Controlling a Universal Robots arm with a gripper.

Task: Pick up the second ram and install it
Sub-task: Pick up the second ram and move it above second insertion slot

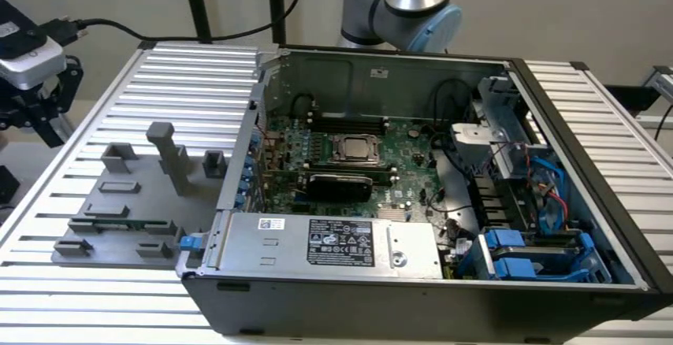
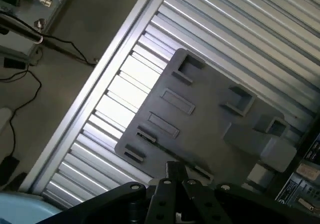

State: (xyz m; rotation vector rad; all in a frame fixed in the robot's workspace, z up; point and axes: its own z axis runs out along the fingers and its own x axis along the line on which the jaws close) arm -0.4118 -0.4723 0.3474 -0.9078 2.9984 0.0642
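My gripper [image 2: 175, 171] hangs above the grey plastic holder plate [image 2: 200, 119], its two dark fingers pressed together with nothing visible between them. In the exterior view the gripper [image 1: 44, 101] is high over the table's far edge on that view's left, well away from the holder blocks [image 1: 126, 203]. The holder's slots look dark and shallow. The second ram stands in two of the holder's clips. The large green motherboard [image 1: 347, 164] lies inside the open computer case [image 1: 421, 282] beside the holder.
The ribbed metal table [image 1: 105, 298] carries the case and holder. A tall grey post [image 1: 163, 152] rises from the holder. Power supply [image 1: 326, 242], blue drive bays [image 1: 526, 254] and cables crowd the case. The arm's base [image 1: 410, 6] stands behind it. Floor cables [image 2: 30, 79] lie beyond the table edge.
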